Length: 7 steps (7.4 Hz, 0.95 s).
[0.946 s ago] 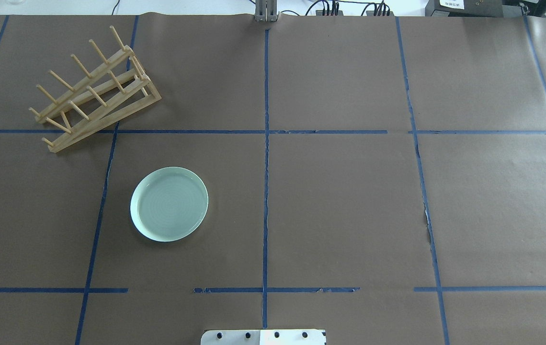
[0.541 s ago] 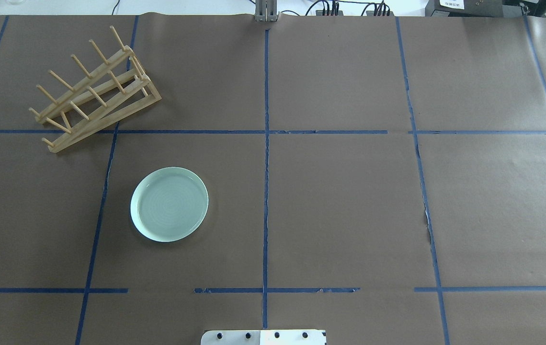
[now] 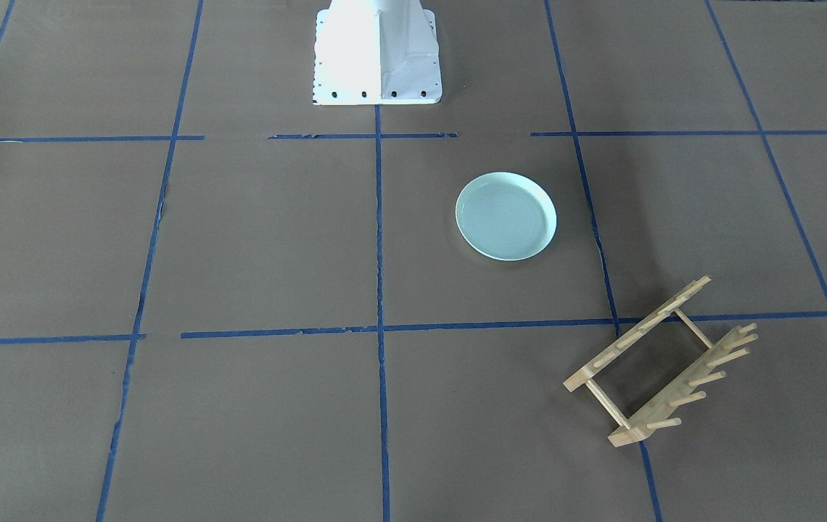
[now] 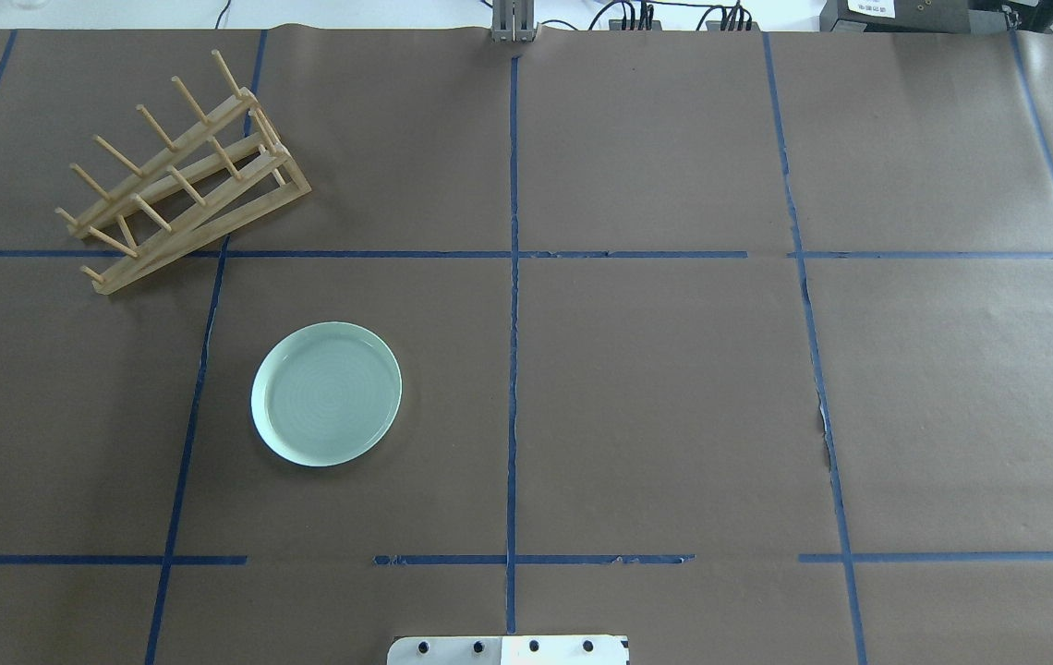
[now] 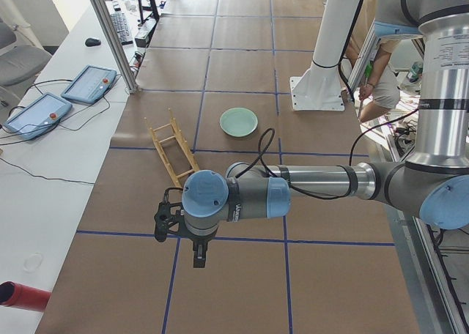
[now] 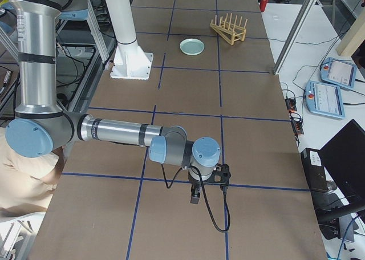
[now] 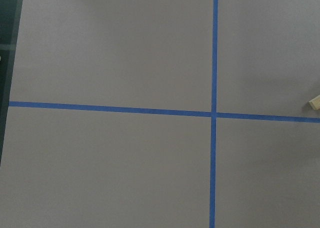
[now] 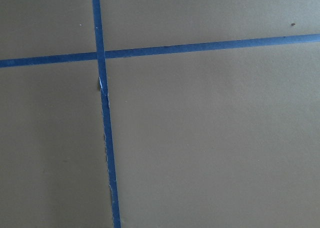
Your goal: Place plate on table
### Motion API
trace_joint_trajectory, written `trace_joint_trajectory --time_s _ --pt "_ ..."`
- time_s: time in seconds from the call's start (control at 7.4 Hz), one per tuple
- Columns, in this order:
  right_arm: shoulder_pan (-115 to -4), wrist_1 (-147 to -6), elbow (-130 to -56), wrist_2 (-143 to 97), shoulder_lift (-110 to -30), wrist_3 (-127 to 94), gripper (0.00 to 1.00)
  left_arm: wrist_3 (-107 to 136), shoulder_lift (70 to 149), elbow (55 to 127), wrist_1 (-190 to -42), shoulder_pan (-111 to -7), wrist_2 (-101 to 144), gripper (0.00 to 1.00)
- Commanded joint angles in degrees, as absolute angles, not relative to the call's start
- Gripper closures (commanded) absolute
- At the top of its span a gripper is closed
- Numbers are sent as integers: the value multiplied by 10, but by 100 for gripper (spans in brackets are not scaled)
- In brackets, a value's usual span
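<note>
The pale mint-green plate (image 4: 326,393) lies flat on the brown taped table (image 4: 674,388), in the left half of the overhead view. It also shows in the front view (image 3: 505,216) and small in the left side view (image 5: 239,121) and the right side view (image 6: 191,46). Nothing touches it. My left gripper (image 5: 199,258) shows only in the left side view, far from the plate. My right gripper (image 6: 195,198) shows only in the right side view, also far off. I cannot tell whether either is open or shut. The right wrist view shows only paper and blue tape.
A light wooden peg rack (image 4: 180,175) stands empty at the far left, beyond the plate; a corner of it (image 7: 315,103) shows in the left wrist view. The white robot base (image 3: 376,51) stands at the near table edge. Tablets (image 5: 88,83) lie on a side desk.
</note>
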<state>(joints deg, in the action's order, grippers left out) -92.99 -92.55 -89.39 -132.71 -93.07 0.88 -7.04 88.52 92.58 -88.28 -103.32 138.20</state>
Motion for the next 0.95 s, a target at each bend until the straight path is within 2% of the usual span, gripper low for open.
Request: trace_joint_trajectory --time_s 0.0,0.14,0.81 --pt "-930 -925 -894 -1327 -931 9 0 -76 881 920 -884 -1033 1382 0" --pt "-930 -925 -894 -1327 -931 9 0 -76 878 908 -885 -1033 1383 0" --pt "-930 -925 -894 -1327 -931 9 0 -76 882 941 -884 -1033 1382 0"
